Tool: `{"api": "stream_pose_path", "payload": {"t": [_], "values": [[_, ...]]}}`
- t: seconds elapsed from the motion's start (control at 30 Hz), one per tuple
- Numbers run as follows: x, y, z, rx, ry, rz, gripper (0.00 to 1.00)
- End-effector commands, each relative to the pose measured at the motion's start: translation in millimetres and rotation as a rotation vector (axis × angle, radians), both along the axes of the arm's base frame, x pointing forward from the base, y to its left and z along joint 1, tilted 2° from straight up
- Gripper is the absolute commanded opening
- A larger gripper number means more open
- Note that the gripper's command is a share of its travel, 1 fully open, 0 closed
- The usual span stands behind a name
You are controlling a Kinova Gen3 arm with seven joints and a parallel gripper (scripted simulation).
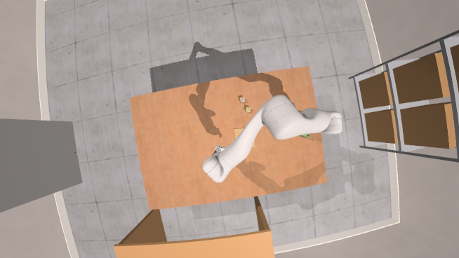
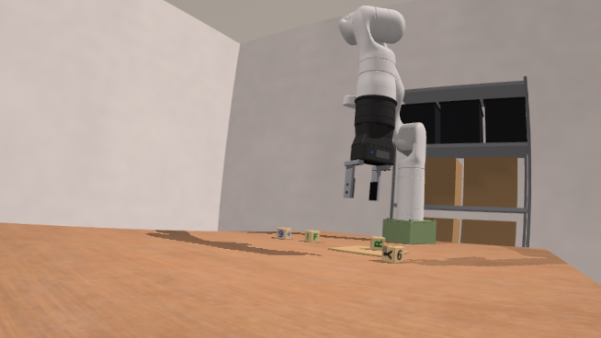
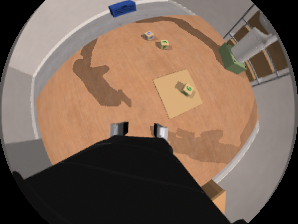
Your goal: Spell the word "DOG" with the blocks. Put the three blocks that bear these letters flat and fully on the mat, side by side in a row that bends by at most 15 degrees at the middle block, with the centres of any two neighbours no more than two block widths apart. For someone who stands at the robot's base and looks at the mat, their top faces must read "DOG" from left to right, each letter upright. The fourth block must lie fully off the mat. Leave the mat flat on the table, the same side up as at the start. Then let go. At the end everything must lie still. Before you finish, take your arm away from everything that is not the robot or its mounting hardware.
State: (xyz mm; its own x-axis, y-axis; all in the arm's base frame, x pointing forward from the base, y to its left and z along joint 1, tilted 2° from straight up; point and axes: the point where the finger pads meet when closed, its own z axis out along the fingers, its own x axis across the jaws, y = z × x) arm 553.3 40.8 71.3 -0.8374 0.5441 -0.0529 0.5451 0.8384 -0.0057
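Four small wooden letter cubes and one thin tan square mat (image 2: 349,249), flat on the bench near its middle, toward the base-side edge. One cube with green side letter (image 2: 378,242) on the mat; one with black side marks (image 2: 392,253) just off the mat's near corner. Two more, blue-marked (image 2: 284,233) and green-marked (image 2: 311,236), close together, well apart from the mat toward the far edge; top letters unreadable.

Wooden worktop (image 1: 168,147) on grey tiled concrete floor (image 1: 105,63). Plain pale walls (image 2: 115,115). Grey metal shelf rack (image 2: 525,161) with brown boxes beyond the worktop's right edge. Open cardboard box (image 1: 196,245) by the near edge, grey cabinet (image 1: 35,158) off the left edge.
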Motion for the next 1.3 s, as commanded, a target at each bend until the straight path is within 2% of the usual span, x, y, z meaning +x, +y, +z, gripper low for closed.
{"api": "stream_pose_path", "payload": {"t": [0.0, 0.13, 0.33, 1.27], "values": [[-8.3, 48, -15.2, 0.005, 0.014, 0.063, 1.0], [-12.0, 75, -24.2, 0.009, 0.011, 0.079, 1.0], [-13.8, 86, -27.5, 0.01, 0.01, 0.085, 1.0], [-14.0, 87, -27.8, 0.01, 0.01, 0.086, 1.0]]}}
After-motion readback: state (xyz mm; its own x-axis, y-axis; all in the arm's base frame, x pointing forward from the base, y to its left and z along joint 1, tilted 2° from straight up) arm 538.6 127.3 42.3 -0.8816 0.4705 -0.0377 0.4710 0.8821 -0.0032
